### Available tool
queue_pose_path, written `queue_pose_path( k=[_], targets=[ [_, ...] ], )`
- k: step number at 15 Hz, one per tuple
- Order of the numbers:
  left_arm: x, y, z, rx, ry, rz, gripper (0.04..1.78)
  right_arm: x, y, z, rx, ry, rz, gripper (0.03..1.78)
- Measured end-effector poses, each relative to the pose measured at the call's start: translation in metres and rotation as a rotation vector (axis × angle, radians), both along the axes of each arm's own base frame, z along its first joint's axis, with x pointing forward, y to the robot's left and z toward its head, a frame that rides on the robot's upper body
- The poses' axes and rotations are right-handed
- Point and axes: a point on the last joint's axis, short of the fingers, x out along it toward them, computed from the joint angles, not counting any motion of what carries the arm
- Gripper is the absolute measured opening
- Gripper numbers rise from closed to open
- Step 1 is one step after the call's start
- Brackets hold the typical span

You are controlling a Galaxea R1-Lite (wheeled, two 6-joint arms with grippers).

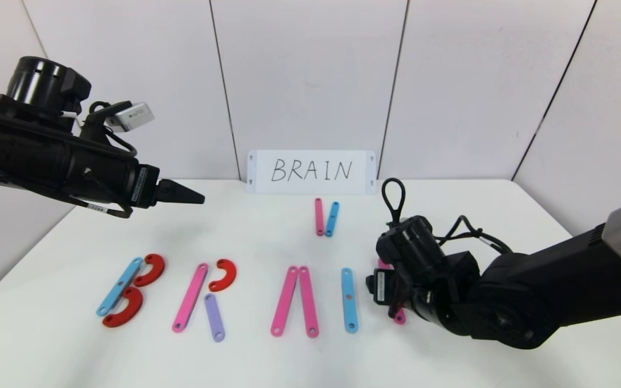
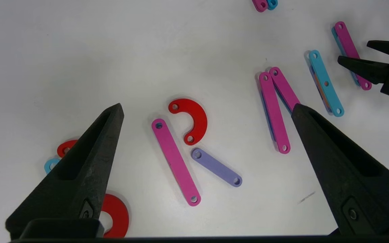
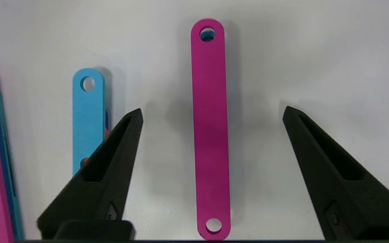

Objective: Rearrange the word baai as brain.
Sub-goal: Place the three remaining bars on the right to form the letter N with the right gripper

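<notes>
Right gripper (image 3: 213, 113) low over the table, jaws spread wide, holding nothing. Pink bar (image 3: 210, 131) lies flat between the fingertips (touching neither), just right of the blue bar (image 1: 349, 299) in the word's row. Left gripper (image 2: 206, 111) spread wide, raised over the table's left side.

Pink bar (image 1: 400, 317) mostly hidden behind right claw (image 1: 391, 302) and wrist.

Red C-curves (image 1: 150, 269) sit by a light-blue bar (image 1: 119, 286), then a pink bar (image 1: 190, 297), a lilac short bar (image 1: 214, 317) and twin pink bars (image 1: 295, 300). Black handwriting marks the white card (image 1: 311, 171), all on a white table (image 1: 267, 237).
</notes>
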Motion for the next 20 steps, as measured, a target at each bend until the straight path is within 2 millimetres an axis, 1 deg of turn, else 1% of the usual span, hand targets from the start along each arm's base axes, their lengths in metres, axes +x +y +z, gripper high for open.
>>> queue_pose_path(
  k=[2, 4, 7, 9, 11, 13, 16, 20],
  targets=[
    [0.0, 0.0, 0.0, 0.0, 0.0, -0.001, 1.74, 0.003, 0.0, 0.009, 0.012, -0.023, 0.001, 1.67],
    [0.0, 0.0, 0.0, 0.0, -0.002, -0.002, 1.74, 0.01, 0.002, 0.021, 0.017, -0.059, 0.023, 1.74],
    [0.0, -0.001, 0.001, -0.002, -0.004, -0.001, 1.74, 0.031, 0.003, 0.046, 0.008, -0.139, 0.079, 1.74],
    [0.0, -0.001, 0.001, -0.003, -0.007, -0.001, 1.74, 0.045, 0.007, 0.061, -0.001, -0.186, 0.117, 1.74],
    [0.0, -0.001, 0.002, -0.003, -0.007, 0.0, 1.74, 0.059, 0.013, 0.069, -0.014, -0.209, 0.13, 1.74],
    [0.0, -0.001, 0.002, -0.004, -0.007, 0.001, 1.74, 0.076, 0.021, 0.067, -0.02, -0.215, 0.129, 1.74],
    [0.002, 0.0, 0.002, -0.003, -0.009, 0.005, 1.74, 0.106, 0.028, 0.055, -0.037, -0.227, 0.123, 1.74],
    [0.002, 0.0, 0.002, -0.004, -0.009, 0.005, 1.74, 0.133, 0.037, 0.04, -0.041, -0.239, 0.145, 1.74]
  ],
)
